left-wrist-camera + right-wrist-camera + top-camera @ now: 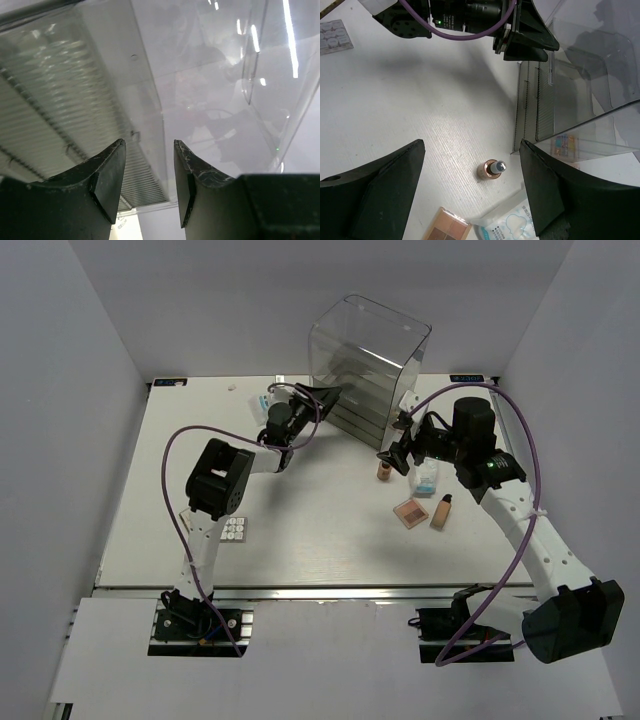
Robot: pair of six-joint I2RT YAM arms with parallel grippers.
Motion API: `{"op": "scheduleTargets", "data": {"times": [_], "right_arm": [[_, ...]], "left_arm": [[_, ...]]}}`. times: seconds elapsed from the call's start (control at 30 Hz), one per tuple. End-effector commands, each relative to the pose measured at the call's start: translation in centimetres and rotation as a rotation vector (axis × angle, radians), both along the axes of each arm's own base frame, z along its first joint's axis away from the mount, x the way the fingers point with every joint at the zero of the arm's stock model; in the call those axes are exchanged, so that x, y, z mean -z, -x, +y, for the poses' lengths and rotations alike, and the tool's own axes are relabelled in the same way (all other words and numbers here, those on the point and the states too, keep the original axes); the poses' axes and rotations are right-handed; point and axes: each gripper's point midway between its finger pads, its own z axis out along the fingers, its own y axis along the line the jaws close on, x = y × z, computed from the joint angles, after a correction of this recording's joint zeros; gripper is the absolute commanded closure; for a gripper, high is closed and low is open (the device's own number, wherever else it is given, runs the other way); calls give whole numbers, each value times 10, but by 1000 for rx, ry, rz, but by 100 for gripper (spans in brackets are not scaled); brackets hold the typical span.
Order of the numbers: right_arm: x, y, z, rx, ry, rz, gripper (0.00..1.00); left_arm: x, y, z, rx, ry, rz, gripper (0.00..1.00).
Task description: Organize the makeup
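A tan foundation bottle (384,471) stands upright in front of the clear drawer box (370,365); it also shows in the right wrist view (491,169). My right gripper (396,454) is open and empty, hovering above it (471,147). Beside it lie a white-and-light-blue packet (426,478) (512,226), a peach palette (411,512) (451,228) and a second foundation bottle (441,510) on its side. A white grid palette (235,529) lies by the left arm. My left gripper (322,398) (148,145) is open and empty, close against the box's left side.
The drawer box's grey ribbed drawers (60,115) fill the left wrist view; no drawer stands pulled out, with a colourful item (565,146) showing through the clear plastic in the right wrist view. Another packet (263,402) lies at the back behind the left arm. White walls enclose the table.
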Motion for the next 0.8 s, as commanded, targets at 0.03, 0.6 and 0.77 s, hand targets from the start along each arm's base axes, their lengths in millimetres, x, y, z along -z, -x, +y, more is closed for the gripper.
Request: {"op": "scheduleTargets", "data": {"times": [0.03, 0.6, 0.77], "right_arm": [[-16, -4, -2, 13, -17, -66, 18], [-32, -19, -10, 136, -83, -68, 11], [-57, -37, -22, 321, -248, 0, 11]], "left_arm": [[-23, -5, -9, 23, 21, -37, 48], [-67, 11, 7, -6, 138, -143, 100], [-116, 34, 28, -43, 195, -228, 100]]}}
